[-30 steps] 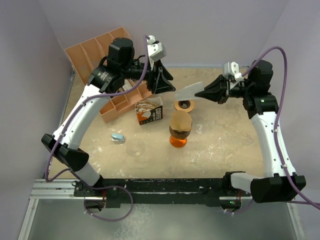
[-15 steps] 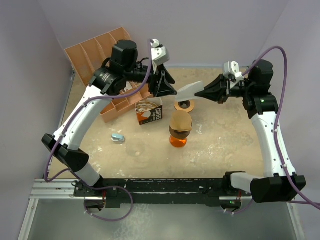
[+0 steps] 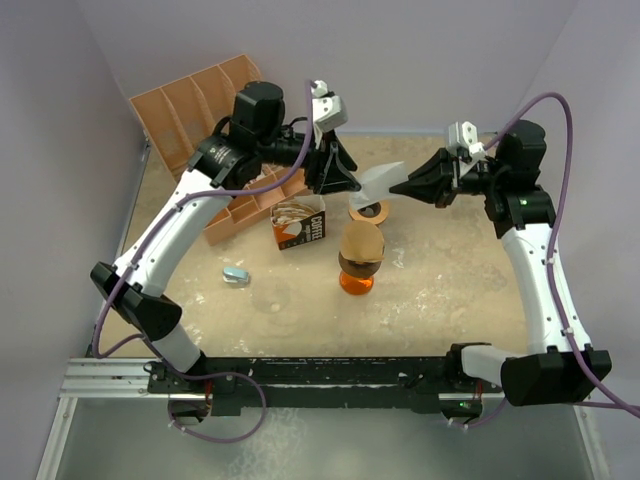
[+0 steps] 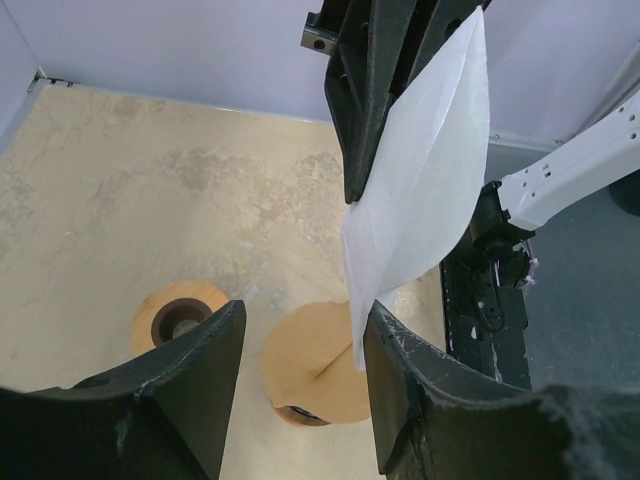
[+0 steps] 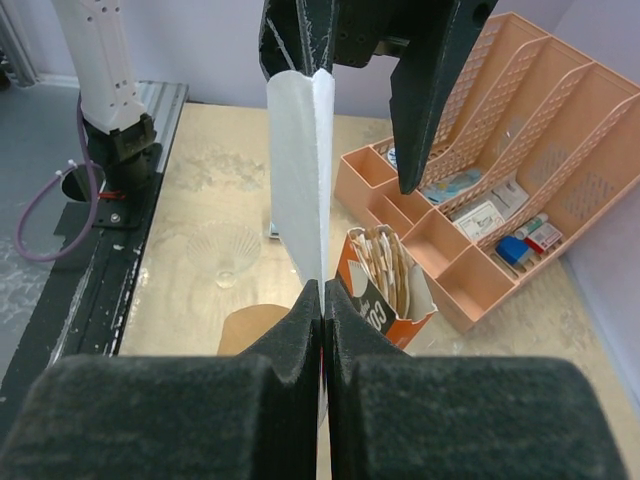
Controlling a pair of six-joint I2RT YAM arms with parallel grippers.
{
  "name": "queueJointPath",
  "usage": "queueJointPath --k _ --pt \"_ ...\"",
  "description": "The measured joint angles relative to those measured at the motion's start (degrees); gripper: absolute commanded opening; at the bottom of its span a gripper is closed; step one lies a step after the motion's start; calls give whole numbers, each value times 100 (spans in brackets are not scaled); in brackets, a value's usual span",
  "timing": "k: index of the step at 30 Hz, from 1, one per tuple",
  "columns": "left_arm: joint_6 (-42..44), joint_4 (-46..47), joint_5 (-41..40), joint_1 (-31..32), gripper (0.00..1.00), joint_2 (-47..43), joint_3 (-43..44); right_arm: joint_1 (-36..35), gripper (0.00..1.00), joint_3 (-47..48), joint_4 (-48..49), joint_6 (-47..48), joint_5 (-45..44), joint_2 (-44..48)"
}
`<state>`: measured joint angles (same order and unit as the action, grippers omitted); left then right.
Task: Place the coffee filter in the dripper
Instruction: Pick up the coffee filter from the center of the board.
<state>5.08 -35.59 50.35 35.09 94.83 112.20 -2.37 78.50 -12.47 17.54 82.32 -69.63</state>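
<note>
Hanging over the table's (image 3: 460,300) far middle, the white paper coffee filter (image 3: 375,181) sits pinched in the closed right gripper (image 3: 392,187). Left wrist: left gripper (image 4: 300,335) stands open, filter just beside one finger. Right wrist: filter box (image 5: 385,285) lettering unreadable.

Coffee filter (image 3: 378,180) hangs over the table (image 3: 450,290), right of organizer (image 3: 190,105).

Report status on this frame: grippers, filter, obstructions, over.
Right gripper shut on white filter, held midair. Left gripper open at filter's free end. Filter not yet seated. Coffee box on table close by.
</note>
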Motion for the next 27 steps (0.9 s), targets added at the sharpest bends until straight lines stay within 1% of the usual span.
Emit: queueJointPath --k 7,13,22,27 --pt "-350 411 17 61 46 22 -63 0 0 -24 138 -151 103 7" --pt "-831 898 44 61 43 22 -352 0 0 -24 251 -251 153 7" --pt "-1963 2004 254 52 44 22 -859 0 0 -105 396 -396 295 31" --pt "-2417 2455 352 -59 45 20 -1117 0 0 -105 507 -476 396 31"
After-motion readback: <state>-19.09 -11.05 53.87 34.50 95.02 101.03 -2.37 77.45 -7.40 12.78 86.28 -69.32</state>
